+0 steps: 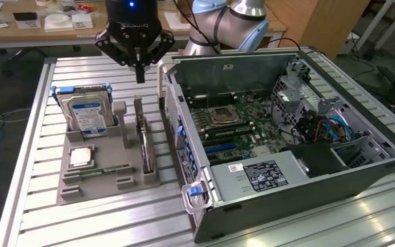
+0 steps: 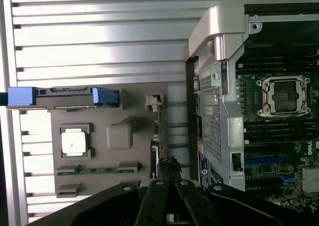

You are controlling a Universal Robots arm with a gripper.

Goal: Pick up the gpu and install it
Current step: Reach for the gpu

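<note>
Edgewise, gpu (image 1: pixel 144 141) in grey holder (image 1: pixel 74 191)

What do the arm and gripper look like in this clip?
The gripper is black, with bolted linkage bars, pale lettering on its body and a blue light above that. The arm is silver-grey tubing with light-blue joint caps.

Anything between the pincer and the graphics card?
Nothing. In the exterior view, the shut pincer hangs above the upright graphics card, bare air between them.
</note>
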